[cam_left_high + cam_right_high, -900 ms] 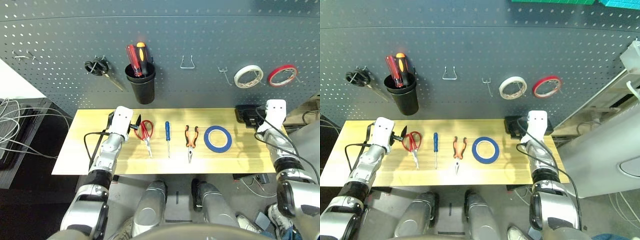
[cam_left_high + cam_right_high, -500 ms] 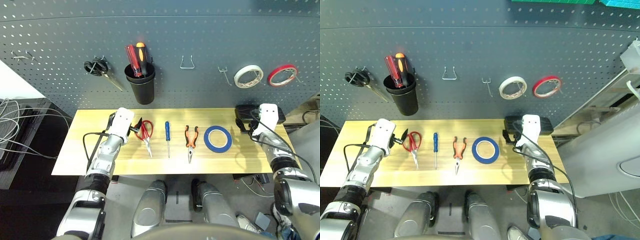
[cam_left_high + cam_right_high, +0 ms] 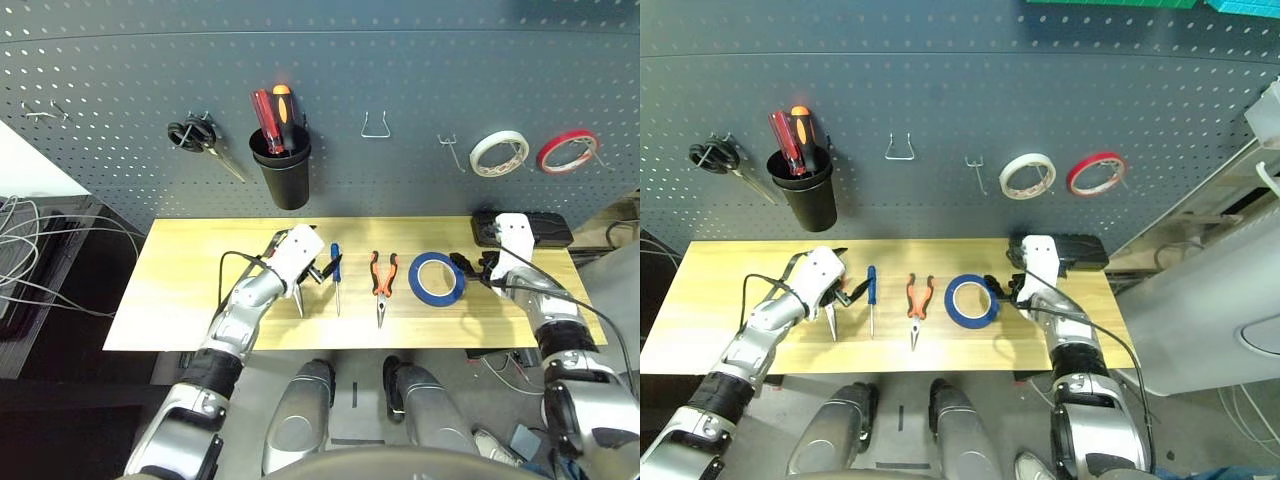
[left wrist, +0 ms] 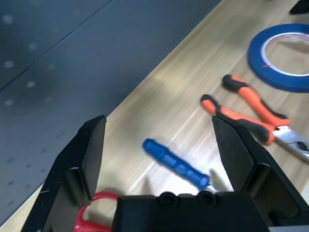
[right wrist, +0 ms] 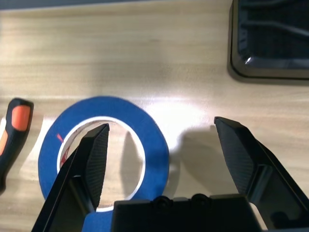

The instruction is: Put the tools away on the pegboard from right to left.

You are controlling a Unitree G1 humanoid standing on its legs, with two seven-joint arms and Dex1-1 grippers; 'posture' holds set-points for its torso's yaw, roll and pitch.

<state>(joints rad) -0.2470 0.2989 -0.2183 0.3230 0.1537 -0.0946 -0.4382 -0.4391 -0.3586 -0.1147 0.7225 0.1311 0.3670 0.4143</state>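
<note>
Right gripper [image 5: 159, 145]: fingers spread wide, holding nothing. You will find it low over the table [image 3: 190, 260], just to the right of the blue tape ring [image 3: 436, 278]. The ring lies flat directly ahead of the fingertips, its near edge lying between them in the wrist view. Behind the gripper, toward the table's back right corner, sits a black tray [image 3: 545, 228]; bare wood separates tray and ring.

Left gripper [image 4: 164, 159]: fingers also spread wide, empty. It hovers over the red-handled scissors [image 4: 89, 215], whose handle loops show beside its left finger. Just ahead of the fingertips lies the blue-handled screwdriver [image 3: 336, 275]; beyond that, the orange-and-black pliers [image 3: 382, 283], then the ring. The four tools lie in a row, well apart.

Pegboard [image 3: 400, 60]: rises from the table's rear edge. Note the bare wire hook [image 3: 375, 124] above the pliers and a small hook [image 3: 450, 150] left of the white tape ring [image 3: 498, 152].
</note>
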